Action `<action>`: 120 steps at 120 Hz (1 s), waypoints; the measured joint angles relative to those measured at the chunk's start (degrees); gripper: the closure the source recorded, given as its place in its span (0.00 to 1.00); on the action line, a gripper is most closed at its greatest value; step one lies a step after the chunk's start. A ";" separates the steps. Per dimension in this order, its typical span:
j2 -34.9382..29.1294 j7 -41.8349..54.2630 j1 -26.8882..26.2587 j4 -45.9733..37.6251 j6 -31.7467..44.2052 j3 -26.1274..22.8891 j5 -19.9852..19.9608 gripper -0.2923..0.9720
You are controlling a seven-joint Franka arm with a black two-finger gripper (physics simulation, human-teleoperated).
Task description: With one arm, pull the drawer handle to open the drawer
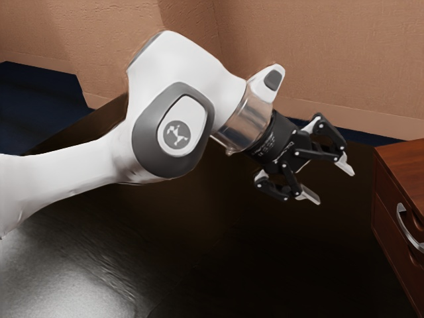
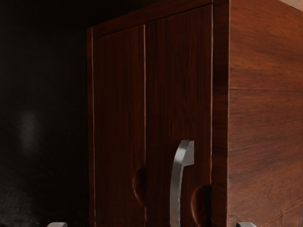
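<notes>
Handle point(image 1: 401, 217) point(image 2: 180, 182): grey metal bar, bowed, mounted on a drawer point(image 2: 177, 85) front of the dark red wood cabinet point(image 1: 397, 165). Cabinet stands at the exterior view's right edge, on the worktop point(image 1: 199, 265). In the wrist view two fronts lie side by side, flush with each other, seam between them; the handle sits on the one next to the cabinet's outer panel. Nothing touches the handle.

Pincer point(image 1: 329, 183): black, jaws spread wide, nothing between them. It hangs above the worktop, well apart from the cabinet, toward the exterior view's left of it, tips aimed at the cabinet front. Both fingers point(image 1: 344, 165) are pale-tipped.

Arm point(image 1: 172, 132): white with grey joint caps, enters from the exterior view's left and reaches right.

Worktop: dark, glossy, with a pale sheen at the lower left. Behind it, a tan wall point(image 1: 331, 46).
</notes>
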 joint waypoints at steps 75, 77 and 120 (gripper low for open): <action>6.50 2.96 0.94 0.27 9.79 -0.66 -0.40 0.54; 6.59 3.05 0.73 0.25 9.95 -0.67 -0.41 0.54; 7.07 4.65 -2.66 -0.75 11.98 -0.68 -0.58 0.55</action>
